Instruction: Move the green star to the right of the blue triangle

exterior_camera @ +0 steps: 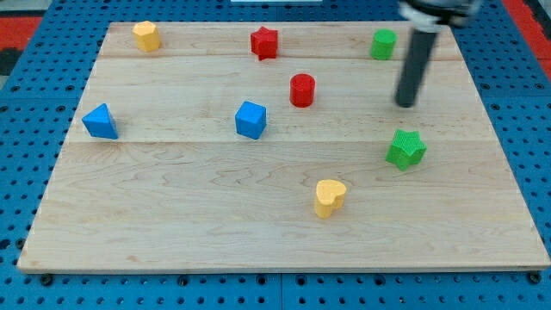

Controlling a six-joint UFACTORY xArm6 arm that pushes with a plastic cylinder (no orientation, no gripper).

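Item 1: desk (215, 224), a pale wooden board lying on a blue perforated base (26, 77).

Item 2: my tip (405, 105), the lower end of a straight dark rod that comes down from the view's top right. It sits over bare wood, above the green star as the view shows it and apart from it, and to the lower right of the green cylinder. It touches no block. The rod carries no hand, so I have no open or closed state to report.

Item 3: green star (405, 148), at the view's right, roughly at mid-height on the desk. It stands alone, well apart from the blue triangle.

Item 4: blue triangle (101, 121), near the view's left edge of the desk, with clear wood on all sides.

Item 5: blue cube (250, 120), near the centre, between the blue triangle and the green star and level with the triangle.

Item 6: red cylinder (302, 89), just to the upper right of the blue cube, not touching it.

Item 7: red star (264, 42), near the top edge, above the red cylinder.

Item 8: green cylinder (384, 43), near the top edge at the view's right.

Item 9: yellow block (146, 35), top left; I cannot make out its exact shape.

Item 10: yellow heart (329, 197), lower centre, to the lower left of the green star.
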